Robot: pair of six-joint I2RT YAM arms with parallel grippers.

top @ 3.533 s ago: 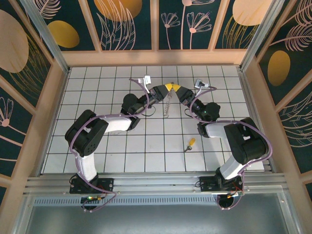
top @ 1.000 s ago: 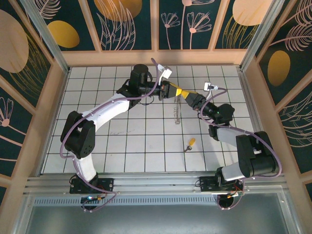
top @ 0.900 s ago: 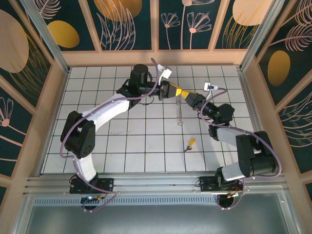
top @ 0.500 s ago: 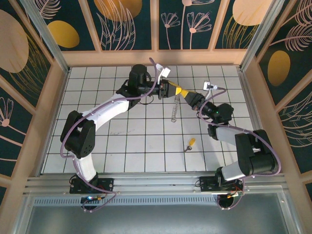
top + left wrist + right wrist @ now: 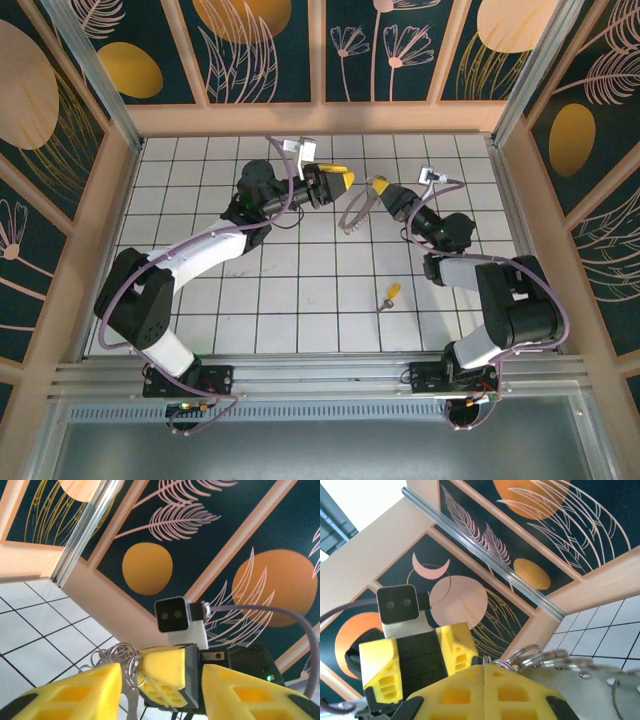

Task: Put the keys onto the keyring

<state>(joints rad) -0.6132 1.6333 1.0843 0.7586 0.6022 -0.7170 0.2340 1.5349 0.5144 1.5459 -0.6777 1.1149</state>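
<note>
R pincer (image 5: pixel 377 187) clamped tight on keyring (image 5: pixel 352 212) (it dangles); L pincer (image 5: pixel 340 181) parted, empty; 1 key (image 5: pixel 390 296) on bench (image 5: pixel 250 300).

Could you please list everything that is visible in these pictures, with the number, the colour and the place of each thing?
key: one, silver blade with a yellow-orange head, lying on the table near the right arm, apart from both grippers.
keyring: one, silvery-grey, hanging from the right gripper over the far middle of the table.
table: one, white tiles with dark lines.
wall panels: several, dark with orange and pink plant patterns, around the table.
left arm and right arm: two, black and white with purple cables, reaching from the near edge.
left gripper: one, yellow fingers, open, facing the right gripper.
right gripper: one, yellow fingers, shut on the keyring.
</note>
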